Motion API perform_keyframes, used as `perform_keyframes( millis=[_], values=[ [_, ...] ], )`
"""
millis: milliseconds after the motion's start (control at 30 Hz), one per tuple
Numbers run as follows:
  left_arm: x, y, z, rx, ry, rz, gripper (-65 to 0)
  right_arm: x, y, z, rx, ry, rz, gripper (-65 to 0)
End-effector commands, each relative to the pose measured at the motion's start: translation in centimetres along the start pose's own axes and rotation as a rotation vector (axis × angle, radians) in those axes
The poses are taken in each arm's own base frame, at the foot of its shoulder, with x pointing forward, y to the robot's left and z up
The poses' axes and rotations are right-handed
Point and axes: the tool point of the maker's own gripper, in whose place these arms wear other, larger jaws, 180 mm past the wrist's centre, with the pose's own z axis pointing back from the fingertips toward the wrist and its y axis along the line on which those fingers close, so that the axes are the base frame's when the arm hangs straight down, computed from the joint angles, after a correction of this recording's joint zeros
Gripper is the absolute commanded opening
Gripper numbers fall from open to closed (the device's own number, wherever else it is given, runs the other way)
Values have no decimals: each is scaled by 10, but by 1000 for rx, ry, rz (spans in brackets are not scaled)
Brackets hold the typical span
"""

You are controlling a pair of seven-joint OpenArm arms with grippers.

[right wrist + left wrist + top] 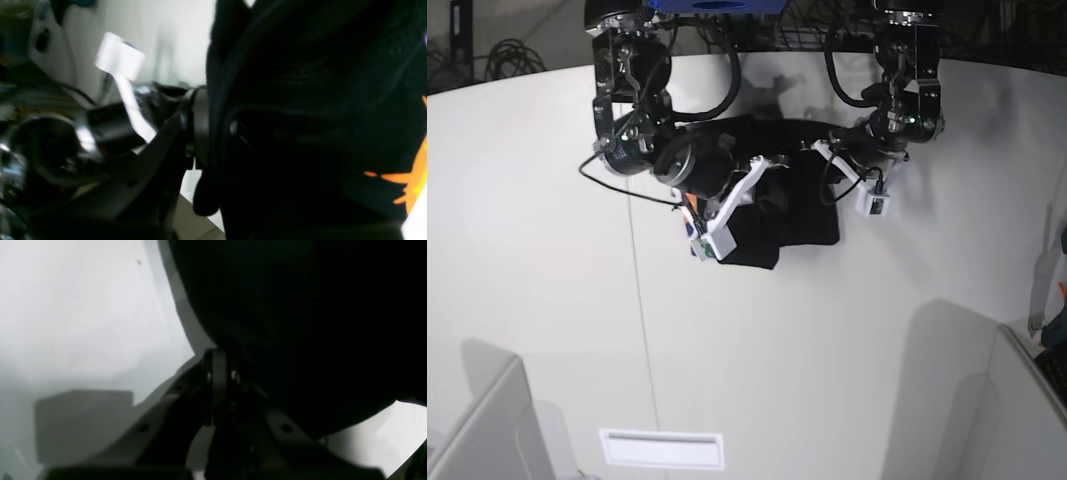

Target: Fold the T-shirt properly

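Observation:
The black T-shirt (792, 215) hangs bunched between my two arms over the far part of the white table (547, 250). In the left wrist view my left gripper (222, 373) is shut on the T-shirt's (300, 323) dark edge, with the cloth filling the upper right. In the right wrist view my right gripper (213, 133) pinches a thick fold of the T-shirt (300, 100). An orange print (413, 180) shows at that view's right edge. In the base view the fingertips are hidden against the black cloth.
The right arm (692, 165) and left arm (897, 115) reach down from the table's far edge, cables behind them. A thin seam (642, 300) runs down the table. A white slot (662, 448) lies near the front. Grey panels stand at the lower left (487, 430) and lower right (1027, 400).

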Motion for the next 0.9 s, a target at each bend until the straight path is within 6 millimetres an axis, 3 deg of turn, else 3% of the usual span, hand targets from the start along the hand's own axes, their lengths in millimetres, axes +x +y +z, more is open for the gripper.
perform_keyframes(
  millis=[0, 133, 233, 400, 533, 867],
  values=[
    [9, -1, 4, -2, -27, -8, -650, 14, 12, -1, 46, -57, -22, -650],
    [8, -2, 5, -2, -28, -10, -650, 11, 10, -12, 68, -49, -94, -650],
    [13, 2, 18, 14, -57, -23, -650, 7, 3, -20, 55, -27, -109, -650],
    [21, 39, 54, 120, -126, 6, -650, 9, -1, -23, 49, -21, -109, -650],
    [6, 73, 77, 208, -106, 9, -650, 9, -1, -26, 48, -15, -109, -650],
    [-28, 131, 130, 327, -76, -23, -650, 9, -8, -33, 36, -25, -128, -650]
  ],
)
